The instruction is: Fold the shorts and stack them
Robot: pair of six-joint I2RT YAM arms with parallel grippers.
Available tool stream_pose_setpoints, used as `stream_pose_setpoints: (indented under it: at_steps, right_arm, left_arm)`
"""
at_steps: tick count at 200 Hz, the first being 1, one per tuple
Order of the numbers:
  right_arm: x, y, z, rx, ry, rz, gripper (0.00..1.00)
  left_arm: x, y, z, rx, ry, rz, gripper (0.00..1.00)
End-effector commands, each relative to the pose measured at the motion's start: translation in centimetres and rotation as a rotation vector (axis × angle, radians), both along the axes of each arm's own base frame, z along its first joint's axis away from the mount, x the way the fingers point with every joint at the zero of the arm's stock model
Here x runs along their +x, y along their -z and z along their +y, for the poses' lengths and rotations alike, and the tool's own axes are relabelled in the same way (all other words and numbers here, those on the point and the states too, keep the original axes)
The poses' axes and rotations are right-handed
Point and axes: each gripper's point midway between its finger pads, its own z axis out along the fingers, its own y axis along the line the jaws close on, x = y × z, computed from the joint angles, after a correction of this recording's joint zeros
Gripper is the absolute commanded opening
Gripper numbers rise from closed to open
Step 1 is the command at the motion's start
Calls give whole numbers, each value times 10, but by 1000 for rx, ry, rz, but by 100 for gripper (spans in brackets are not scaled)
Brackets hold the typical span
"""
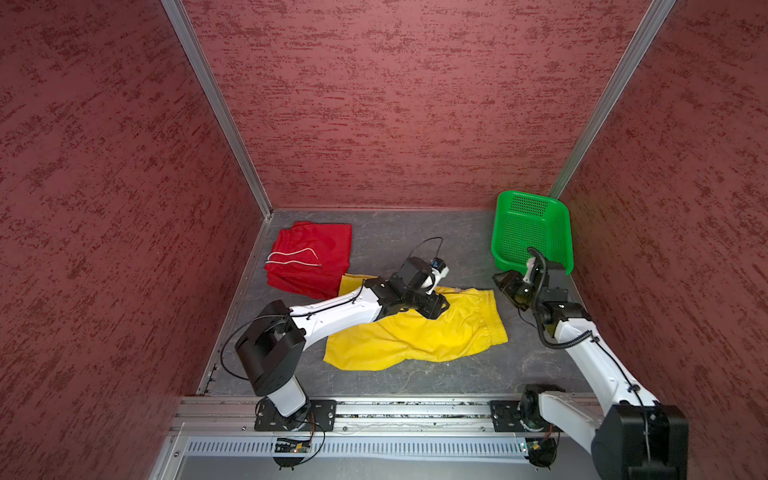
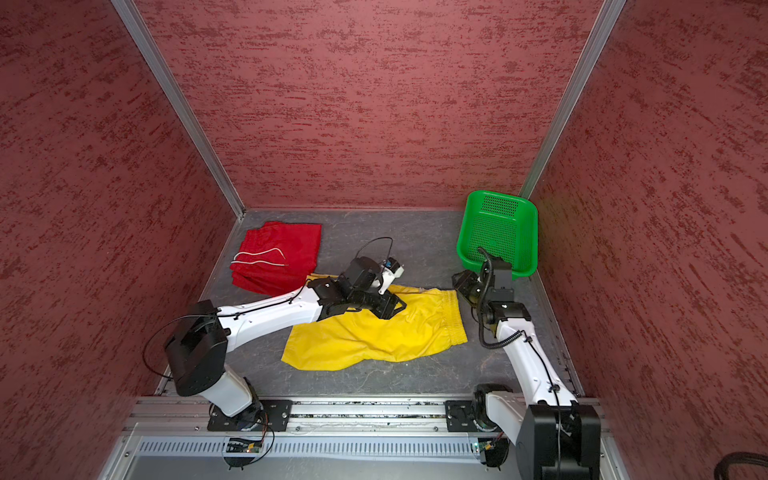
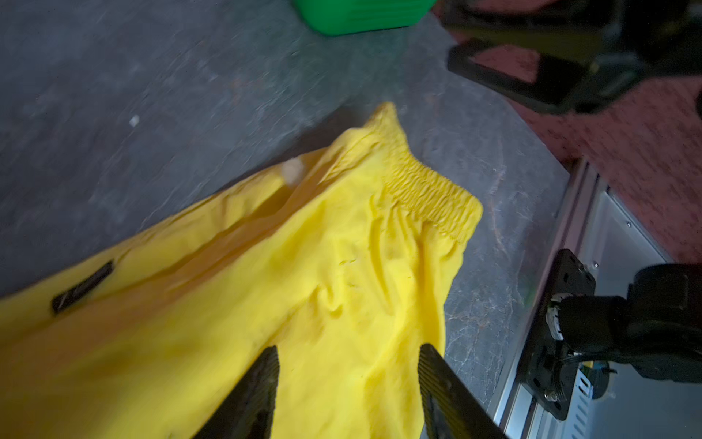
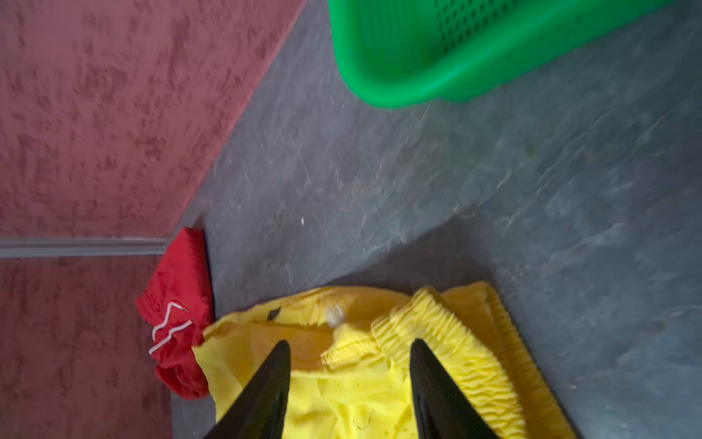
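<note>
Since the left tool (image 3: pixel 347 351) and right tool (image 4: pixel 349 342) hover with jaws apart above the yellow shorts (image 1: pixel 415 332) spread on the bench (image 1: pixel 395 237), a careless drag could rumple the folded red shorts (image 1: pixel 309 257) alongside.

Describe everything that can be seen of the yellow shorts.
The yellow shorts are thin, wrinkled cloth, lying spread out on the grey table. The gathered elastic waistband forms their right end in a top view. A small dark logo shows on the cloth. One corner meets the folded red shorts. The left gripper hangs open over them.
</note>
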Motion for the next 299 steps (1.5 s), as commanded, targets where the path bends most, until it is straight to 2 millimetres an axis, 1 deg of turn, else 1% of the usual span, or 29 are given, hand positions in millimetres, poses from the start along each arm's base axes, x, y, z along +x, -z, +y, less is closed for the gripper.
stream_pose_setpoints:
  at_steps: [1,14,37,55,70,97,110,127,146,158,164,169,172,181,191,205,225,239,254,277,299]
  right_arm:
    - [-2,9,-18,14,-4,44,57]
    - [3,11,-32,37,24,32,59]
    - [8,18,-61,103,95,23,61]
    - [8,24,-73,128,129,24,63]
    - [6,31,-75,130,132,40,64]
    - [1,45,-75,135,135,55,66]
    - [-1,50,-76,135,146,55,66]
    - [-4,55,-75,141,152,60,67]
    - [-8,60,-74,150,155,70,68]
    - [-10,62,-73,155,159,77,69]
    - [-11,63,-72,160,162,82,69]
    - [-12,64,-71,163,161,81,70]
    - [-13,64,-70,167,160,84,70]
    - [-15,65,-68,176,157,85,72]
    - [-17,67,-66,188,153,91,73]
    - [-21,69,-62,202,146,99,75]
    - [-26,70,-56,227,135,116,78]
    - [-28,69,-52,245,116,121,82]
    - [-32,72,-46,272,101,141,85]
    - [-39,83,-32,361,64,194,87]
    - [-50,95,-18,444,39,256,88]
  left_arm:
    - [-18,5,-48,11,253,-190,65]
    - [-31,11,-72,18,350,-238,69]
    - [-45,34,-105,44,448,-303,74]
    - [-46,53,-121,71,465,-317,76]
    - [-46,70,-131,95,473,-318,77]
    - [-47,94,-139,176,485,-348,79]
    - [-46,106,-139,210,483,-372,80]
    - [-45,125,-137,250,484,-384,79]
    - [-52,146,-132,303,505,-389,78]
    - [-55,157,-127,330,505,-406,76]
    - [-54,161,-126,339,496,-417,73]
    - [-54,163,-124,344,489,-423,68]
    - [-54,163,-125,343,482,-426,65]
    - [-51,164,-124,342,457,-431,50]
    - [-47,161,-125,335,424,-433,37]
    - [-44,155,-125,309,395,-408,27]
    - [-43,135,-126,202,373,-345,13]
    - [-43,118,-125,101,370,-316,8]
    - [-42,103,-123,12,370,-295,6]
    - [-39,93,-117,-50,359,-273,5]
    - [-35,85,-112,-109,339,-253,5]
